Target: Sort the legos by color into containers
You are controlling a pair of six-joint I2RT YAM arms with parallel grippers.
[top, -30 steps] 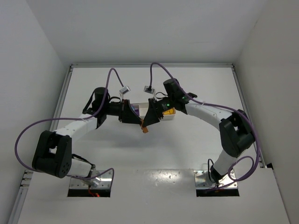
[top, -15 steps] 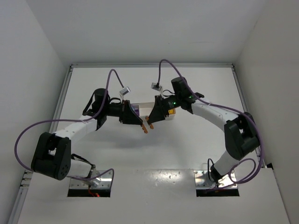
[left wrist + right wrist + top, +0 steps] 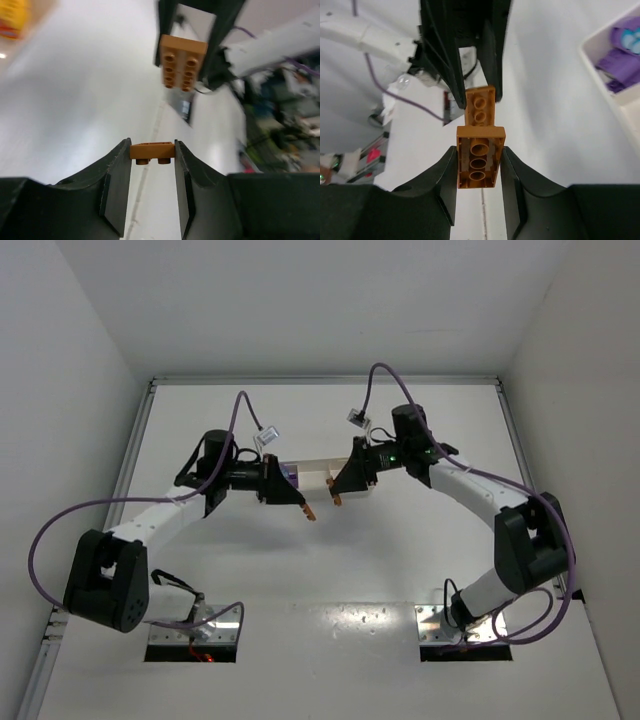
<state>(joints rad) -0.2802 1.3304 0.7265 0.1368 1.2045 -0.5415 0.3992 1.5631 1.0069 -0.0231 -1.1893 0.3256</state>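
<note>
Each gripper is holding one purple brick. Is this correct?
Not quite: the bricks are brown, not purple. The left wrist view shows the left gripper shut on the left brick; the right wrist view shows the right gripper shut on the right brick.

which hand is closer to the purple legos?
Left. The left hand is just in front of the purple legos; the right hand is farther along the tray, by its middle.
</note>
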